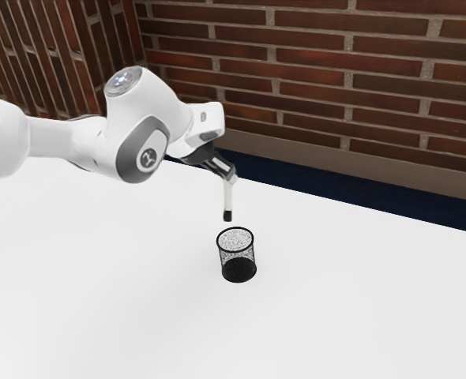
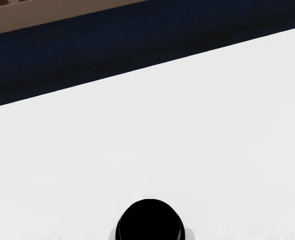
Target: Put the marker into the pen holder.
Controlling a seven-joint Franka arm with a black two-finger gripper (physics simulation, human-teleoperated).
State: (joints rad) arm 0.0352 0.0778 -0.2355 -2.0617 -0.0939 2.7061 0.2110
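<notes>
Over the white table (image 1: 359, 292), the gripper (image 1: 230, 178) is clamped on the marker (image 1: 228, 197), pinching it near its upper end w/ the black end hanging down, clear of the tabletop; the marker's long axis is near vertical, w/ maybe a slight lean, so it's abt. right for going in end first. The pen holder (image 1: 238, 257), a black mesh cup, stands upright on the table below the marker, mouth up; in the exterior view the marker's low end shows just above the holder's rim & a touch to the exterior view's left of the mouth's middle; that offset is what the next move turns on, & how much of it is depth I can't tell from this angle. In the wrist view a dark round shape (image 2: 150, 220) sits at the lower edge, prob. part of the held marker, tho I can't be sure. Step in hand, as I judge it: lining up over the cup; most of the job looks done, w/ centring, lowering & letting go left. Next: a small shift to get the black end over the opening, then straight down; main risk is the end catching the rim & tipping the cup, or the marker twisting in the grip.
</notes>
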